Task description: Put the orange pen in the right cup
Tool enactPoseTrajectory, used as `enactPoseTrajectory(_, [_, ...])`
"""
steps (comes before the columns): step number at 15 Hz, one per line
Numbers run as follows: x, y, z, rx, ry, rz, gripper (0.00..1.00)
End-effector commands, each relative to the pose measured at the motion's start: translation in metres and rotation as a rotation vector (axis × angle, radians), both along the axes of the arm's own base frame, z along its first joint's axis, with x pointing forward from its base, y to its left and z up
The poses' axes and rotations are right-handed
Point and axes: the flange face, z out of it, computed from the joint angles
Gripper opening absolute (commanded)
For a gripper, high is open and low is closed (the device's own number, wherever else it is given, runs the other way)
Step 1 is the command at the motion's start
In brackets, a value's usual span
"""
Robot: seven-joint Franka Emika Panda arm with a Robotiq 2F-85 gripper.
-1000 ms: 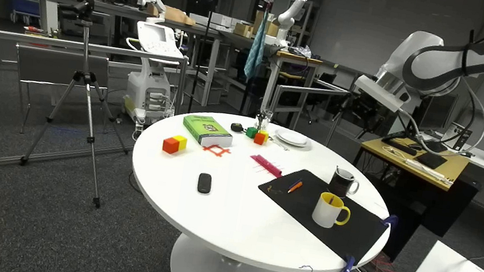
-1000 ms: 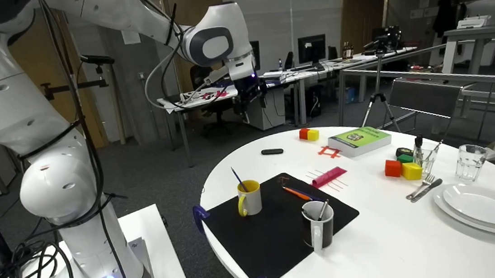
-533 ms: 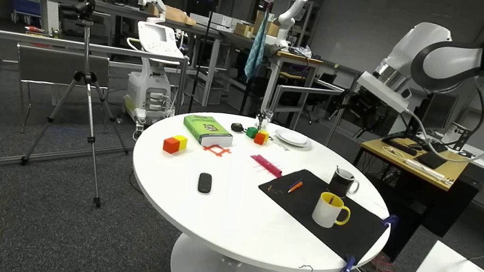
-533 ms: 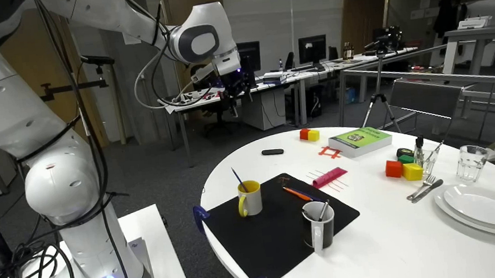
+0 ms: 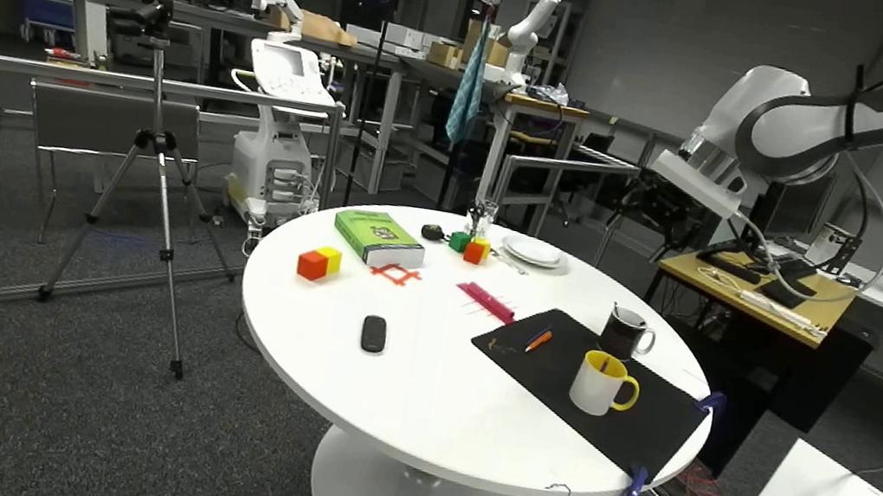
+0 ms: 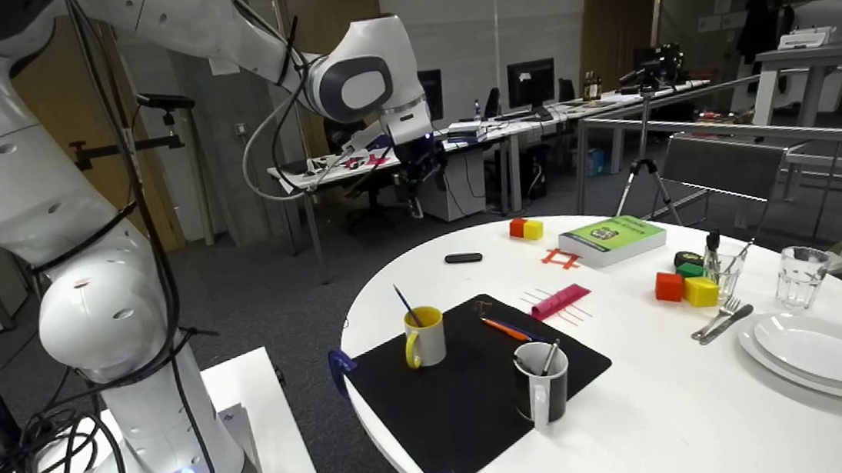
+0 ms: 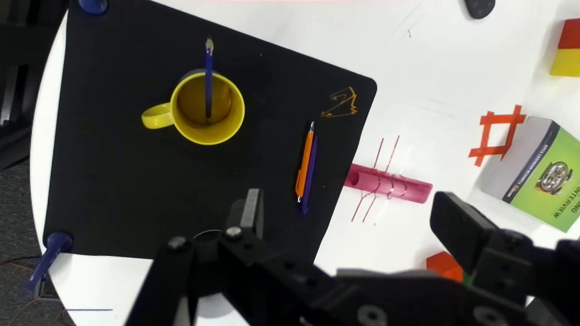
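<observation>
Hovering above the table (image 5: 421, 385) with widely parted fingers (image 7: 457, 226), facing the orange pen (image 7: 305, 164) beside a purple pen (image 7: 309, 185) on the black mat (image 7: 113, 190), near the dark cup (image 5: 618, 338).

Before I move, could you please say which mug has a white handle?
The black cylindrical mug; the white cylindrical mug, yellow inside, has a yellow handle.

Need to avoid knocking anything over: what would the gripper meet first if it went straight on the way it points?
Probably the orange pen, lying on the black mat; with depth unclear, the gripper might instead meet the blue-purple pen alongside or the mat itself.
</observation>
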Motion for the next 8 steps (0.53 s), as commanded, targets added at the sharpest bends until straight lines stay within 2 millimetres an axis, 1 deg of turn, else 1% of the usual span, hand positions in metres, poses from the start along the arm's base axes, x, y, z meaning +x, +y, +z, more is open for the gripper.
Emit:
enactPoseTrajectory(1, [0.009, -0.027, -0.019, -0.009, 0.000, 0.004, 1.00])
enactPoseTrajectory(4, [0.018, -0.044, -0.034, -0.008, 0.016, -0.007, 1.00])
enactPoseTrajectory(8, [0.029, -0.055, -0.063, -0.008, 0.058, -0.026, 1.00])
